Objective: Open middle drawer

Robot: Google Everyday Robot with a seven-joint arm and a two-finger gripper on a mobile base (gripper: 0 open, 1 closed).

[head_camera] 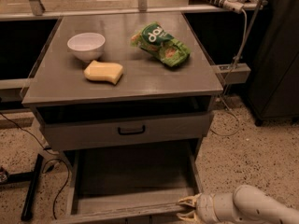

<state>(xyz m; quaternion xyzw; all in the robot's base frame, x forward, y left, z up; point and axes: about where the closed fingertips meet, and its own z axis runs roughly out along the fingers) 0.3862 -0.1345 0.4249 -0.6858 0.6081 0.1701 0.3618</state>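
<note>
Gripper fingers [188, 201] on middle drawer's [135, 197] front-right rim

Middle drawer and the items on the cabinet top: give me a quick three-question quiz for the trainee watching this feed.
1. True or false: the middle drawer is pulled out, with its tray showing.
2. Pick one: the gripper is at A) that drawer's front right corner, B) its back left corner, C) the centre of its tray.
3. Fill in: in front of the white bowl, left of the green snack bag, lies a yellow ____.
Key: 1 true; 2 A; 3 sponge.
</note>
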